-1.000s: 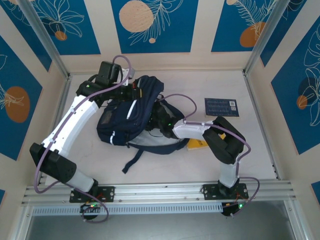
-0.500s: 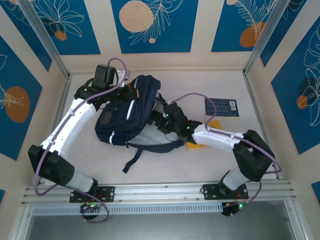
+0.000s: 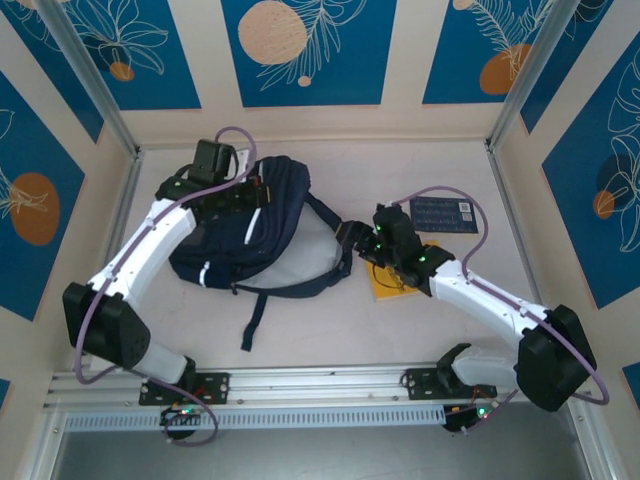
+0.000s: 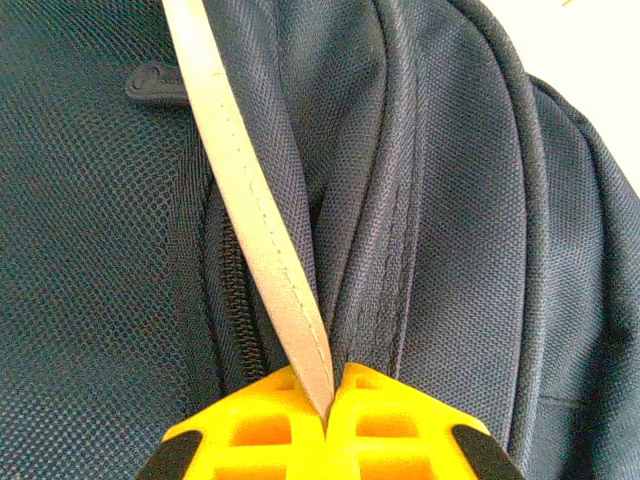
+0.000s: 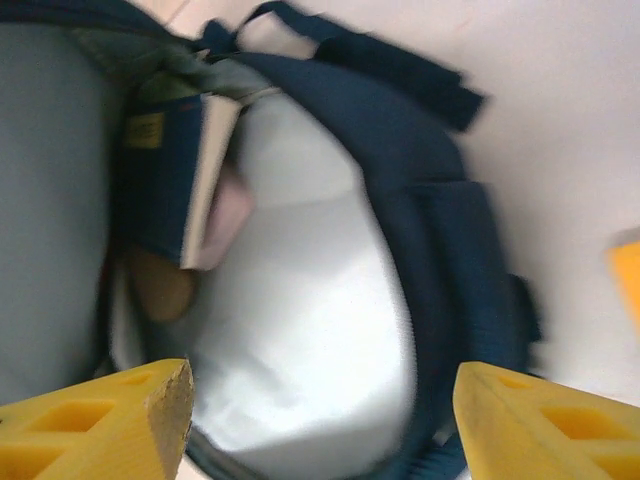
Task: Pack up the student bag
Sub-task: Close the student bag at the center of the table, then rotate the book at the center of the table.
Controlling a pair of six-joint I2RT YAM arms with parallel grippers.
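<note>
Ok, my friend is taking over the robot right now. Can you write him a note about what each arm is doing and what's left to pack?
Left end effector: shut, pinching a pale strip on the student bag.
Right end effector: open and empty, facing the bag's open mouth.
Done: a blue book sits inside the bag.
Left: the flat yellow item and the navy booklet lie on the table to the bag's right, not yet packed. The bag is unzipped.
</note>
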